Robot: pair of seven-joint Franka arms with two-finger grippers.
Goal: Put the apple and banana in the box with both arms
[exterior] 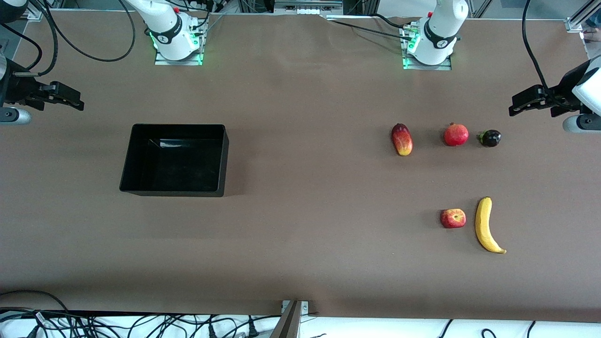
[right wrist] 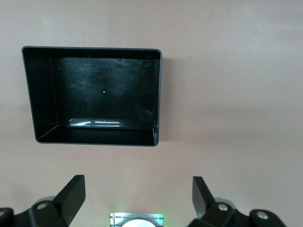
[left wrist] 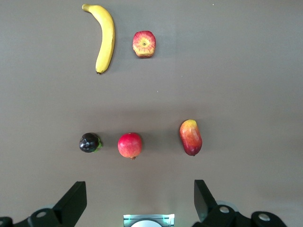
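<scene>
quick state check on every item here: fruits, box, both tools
apple: on the table, beside the banana, untouched
banana: lying flat, untouched
box: upright, empty
oval red-yellow fruit: lying flat
round red fruit: resting
dark fruit: resting
left tool: open, empty
right tool: open, empty

A matte brown bench [exterior: 300,94] fills nearly the whole scene — evenly lit, with soft shadows. Along its near edge runs a white strip [exterior: 375,328] strewn with black cables [exterior: 141,324], and a metal bracket [exterior: 295,307] sits at its middle.
</scene>
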